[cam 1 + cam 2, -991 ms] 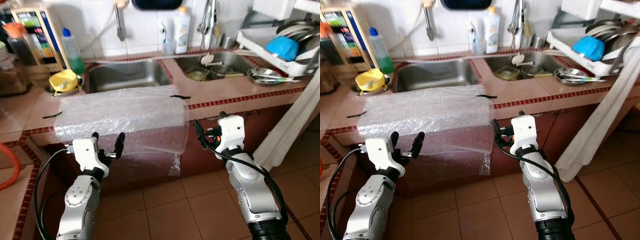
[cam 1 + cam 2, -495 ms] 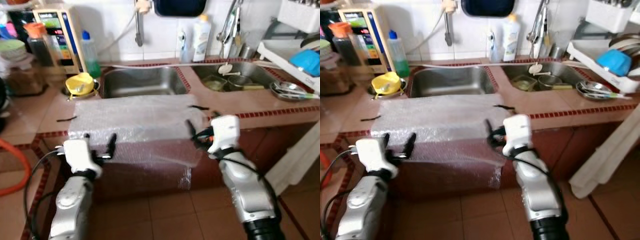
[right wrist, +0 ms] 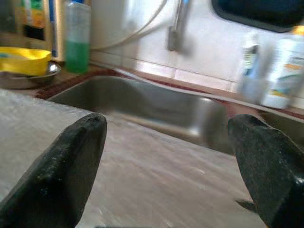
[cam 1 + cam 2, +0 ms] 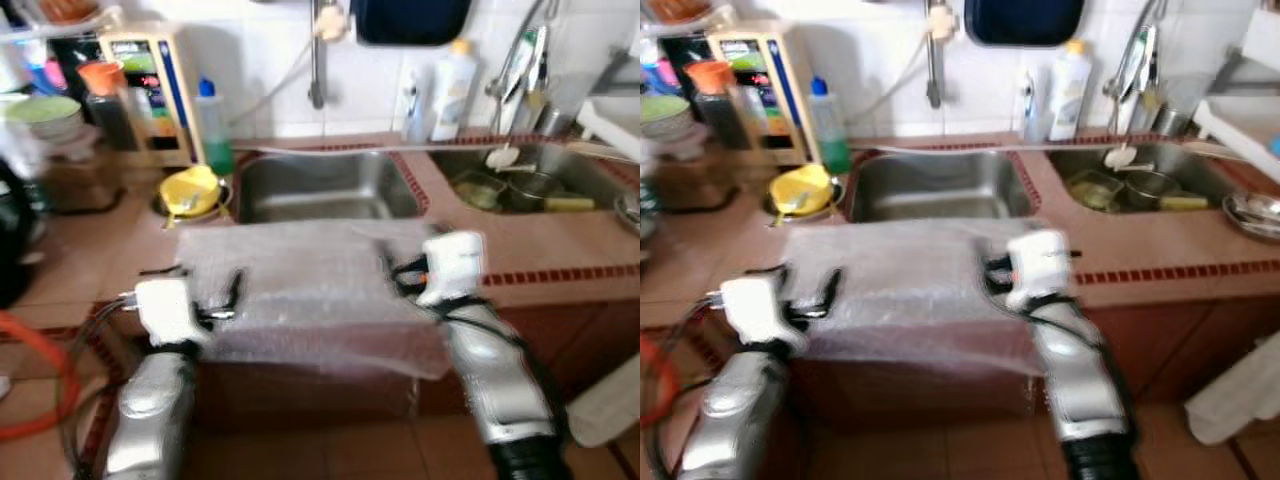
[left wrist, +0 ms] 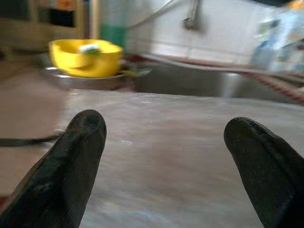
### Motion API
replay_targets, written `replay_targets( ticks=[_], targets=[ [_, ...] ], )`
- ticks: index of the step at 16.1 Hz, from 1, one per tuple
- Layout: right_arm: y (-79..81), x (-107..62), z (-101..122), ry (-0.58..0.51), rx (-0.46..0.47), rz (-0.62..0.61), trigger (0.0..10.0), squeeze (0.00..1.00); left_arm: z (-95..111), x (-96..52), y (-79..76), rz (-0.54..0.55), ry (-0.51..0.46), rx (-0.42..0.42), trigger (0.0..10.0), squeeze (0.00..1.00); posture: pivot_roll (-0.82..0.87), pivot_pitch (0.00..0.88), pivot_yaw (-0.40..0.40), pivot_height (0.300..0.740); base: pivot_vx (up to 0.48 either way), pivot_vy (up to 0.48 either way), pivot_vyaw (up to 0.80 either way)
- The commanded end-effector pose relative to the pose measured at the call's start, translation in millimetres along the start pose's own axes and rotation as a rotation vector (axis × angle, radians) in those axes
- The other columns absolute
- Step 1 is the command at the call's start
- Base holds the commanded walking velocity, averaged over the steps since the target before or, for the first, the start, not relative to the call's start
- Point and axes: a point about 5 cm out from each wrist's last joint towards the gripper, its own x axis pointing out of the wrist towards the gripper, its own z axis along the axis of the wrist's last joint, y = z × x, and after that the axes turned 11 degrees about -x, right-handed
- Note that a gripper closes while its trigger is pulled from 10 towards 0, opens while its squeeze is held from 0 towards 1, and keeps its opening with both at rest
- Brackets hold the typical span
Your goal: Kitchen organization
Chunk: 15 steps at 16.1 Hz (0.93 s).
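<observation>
Progress on the kitchen organization looks early, as far as these blurred head views allow a judgement. A clear sheet of bubble wrap (image 4: 300, 285) lies flat on the reddish tiled counter (image 4: 560, 250) in front of the left stainless steel sink basin (image 4: 325, 187), its near edge drooping over the counter front, and nothing has hold of it yet. The left end effector (image 4: 222, 297) hovers at the sheet's near left edge with its two black fingers spread wide and empty; in the left wrist view the fingertips (image 5: 78, 142) frame the wrap without pinching it. The right end effector (image 4: 392, 270) sits at the sheet's right side, likewise wide open and holding nothing, and its wrist view looks across the wrap toward the basin. So both arms are still empty, and no pick has been made. Around them much looks unsorted: a yellow plastic bowl (image 4: 190, 188) rests in a metal dish beside the sink, a green bottle of liquid with a blue cap (image 4: 212, 125) stands behind it, a white plastic bottle (image 4: 452, 90) stands against the tiled wall, and the right sink basin (image 4: 520, 185) holds dishes and a white ladle. I judge that moving left along the counter is the step in hand, with the dishes and bottles left for later.
</observation>
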Motion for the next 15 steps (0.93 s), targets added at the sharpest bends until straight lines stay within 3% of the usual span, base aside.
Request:
replay_targets(
  ticks=[1, 3, 11, 15],
  targets=[
    [-12.2, -1.1, 3.1, -0.011, -0.018, -0.034, 10.0, 0.00, 0.1, 4.0, -11.2, -0.043, -0.001, 0.002, 10.0, 0.00, -0.19, 0.000, 0.020, 0.740, 0.454, 0.000, 0.00],
    [-13.4, -1.9, 1.9, -0.010, -0.022, -0.031, 10.0, 0.00, -1.4, 3.8, -10.5, -0.019, 0.005, -0.002, 10.0, 0.00, -0.19, 0.000, 0.019, 0.740, 0.300, 0.000, 0.00],
    [-11.0, -0.6, 2.7, -0.012, -0.019, -0.026, 10.0, 0.00, -5.0, 3.3, -10.2, 0.018, 0.020, 0.028, 10.0, 0.00, -0.19, 0.000, 0.019, 0.740, 0.000, 0.000, 0.00],
    [-9.4, -0.9, 2.6, -0.010, -0.018, -0.027, 10.0, 0.00, -5.4, 2.8, -10.0, 0.019, 0.025, 0.029, 10.0, 0.00, -0.19, 0.000, 0.021, 0.740, 0.000, -0.369, 0.00]
  ],
)
